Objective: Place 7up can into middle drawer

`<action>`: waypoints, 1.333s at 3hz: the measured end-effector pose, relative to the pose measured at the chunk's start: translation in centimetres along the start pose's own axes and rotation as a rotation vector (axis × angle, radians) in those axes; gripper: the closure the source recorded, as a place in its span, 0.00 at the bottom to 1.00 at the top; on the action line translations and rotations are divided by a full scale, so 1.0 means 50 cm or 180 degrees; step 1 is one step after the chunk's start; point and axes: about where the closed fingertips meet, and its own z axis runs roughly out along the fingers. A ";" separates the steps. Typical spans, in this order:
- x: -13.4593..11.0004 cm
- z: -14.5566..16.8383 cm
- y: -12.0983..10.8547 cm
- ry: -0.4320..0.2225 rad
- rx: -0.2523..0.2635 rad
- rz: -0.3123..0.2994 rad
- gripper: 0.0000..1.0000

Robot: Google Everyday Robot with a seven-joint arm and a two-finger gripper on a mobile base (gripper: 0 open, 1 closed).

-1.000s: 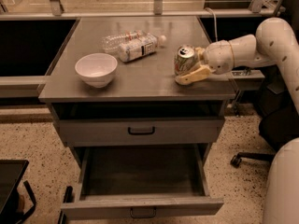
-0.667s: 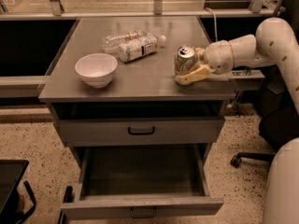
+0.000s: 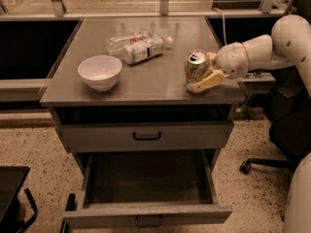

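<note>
The 7up can (image 3: 196,65) stands upright near the right front edge of the grey cabinet top (image 3: 146,84), silver top facing up. My gripper (image 3: 204,74) reaches in from the right on the white arm (image 3: 262,50) and sits right at the can, wrapped around its right side and its base. The middle drawer (image 3: 146,214) is pulled wide open below the cabinet top, with nothing in it, its black loop handle at the front. It lies down and to the left of the can.
A white bowl (image 3: 100,72) sits at the front left of the top. Clear plastic bottles (image 3: 138,45) lie at the back centre. The upper drawer front (image 3: 146,136) is closed. A chair base (image 3: 252,165) stands on the floor at right, a black object (image 3: 9,191) at lower left.
</note>
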 end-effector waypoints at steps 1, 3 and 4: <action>-0.035 -0.048 0.080 0.0109 0.0030 -0.0038 1.00; -0.087 -0.107 0.339 -0.0043 0.0086 0.0053 1.00; -0.014 -0.067 0.440 -0.0090 0.0019 0.0174 1.00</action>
